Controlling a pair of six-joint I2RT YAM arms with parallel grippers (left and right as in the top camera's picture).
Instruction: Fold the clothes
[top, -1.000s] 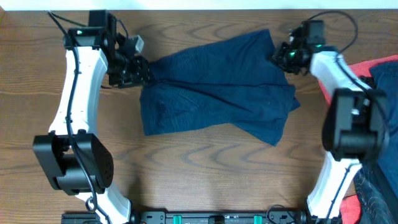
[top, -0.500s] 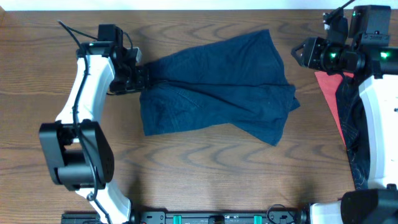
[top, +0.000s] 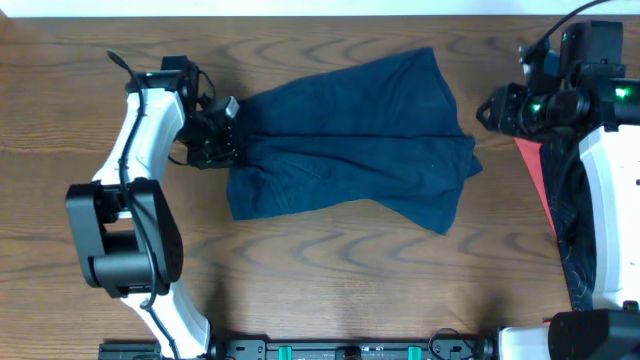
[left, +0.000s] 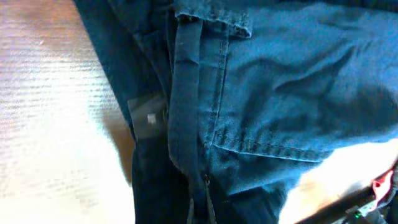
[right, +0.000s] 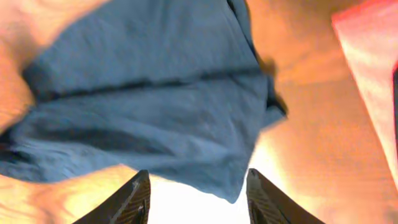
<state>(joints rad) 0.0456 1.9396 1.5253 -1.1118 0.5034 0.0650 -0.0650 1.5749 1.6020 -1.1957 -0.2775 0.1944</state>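
The dark navy-blue shorts (top: 350, 140) lie spread and rumpled on the middle of the wooden table. My left gripper (top: 222, 140) is at their left edge. In the left wrist view its fingers (left: 202, 208) are shut on the fabric next to the waistband and a belt loop (left: 183, 93). My right gripper (top: 487, 108) hovers to the right of the shorts, clear of them. In the right wrist view its fingers (right: 199, 193) are open and empty, with the shorts (right: 155, 112) lying beyond them.
A bright red cloth (top: 535, 170) and a shiny black crinkled garment (top: 575, 220) lie at the table's right edge under the right arm. The red cloth also shows in the right wrist view (right: 373, 50). Bare wood surrounds the shorts.
My right gripper has left the shorts' upper right corner and drawn back to the right, open. My left gripper has moved slightly toward the front, and has closed on the shorts' left edge.
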